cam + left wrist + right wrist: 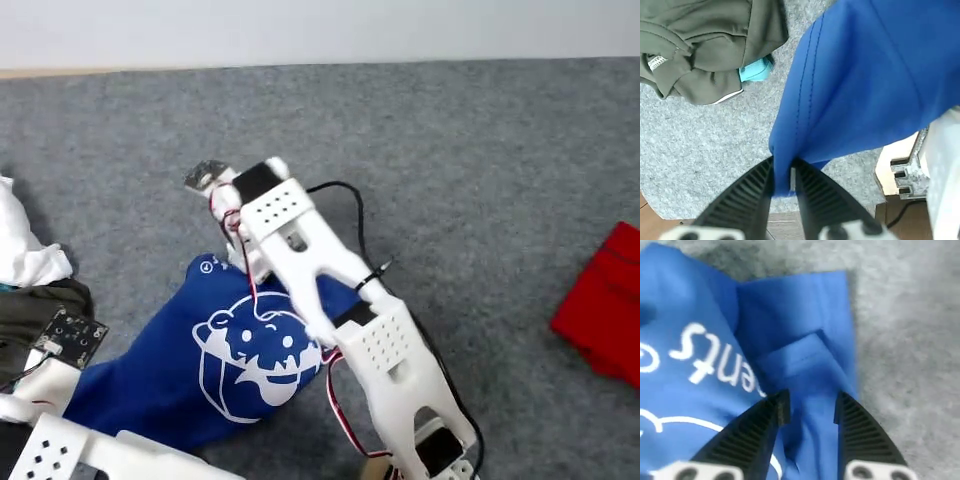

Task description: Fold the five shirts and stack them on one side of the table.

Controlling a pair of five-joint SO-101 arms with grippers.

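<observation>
A blue shirt (200, 370) with a white bear print lies partly lifted on the grey mat (480, 160). My left gripper (784, 171) is shut on the hem of the blue shirt (865, 85), which hangs away from it. At the front left corner of the high view, the left arm (50, 385) sits by the shirt's near end. My right gripper (812, 405) stands open just above a folded corner of the blue shirt (790, 340), one finger on either side of a crease. The right arm (330, 290) stretches over the shirt's far edge.
A red shirt (605, 305) lies at the right edge of the mat. At the left, a white shirt (20, 245) and a dark olive one (705, 45) are heaped together, with a bit of teal cloth (755, 70) under the olive one. Bare mat stretches across the back and middle right.
</observation>
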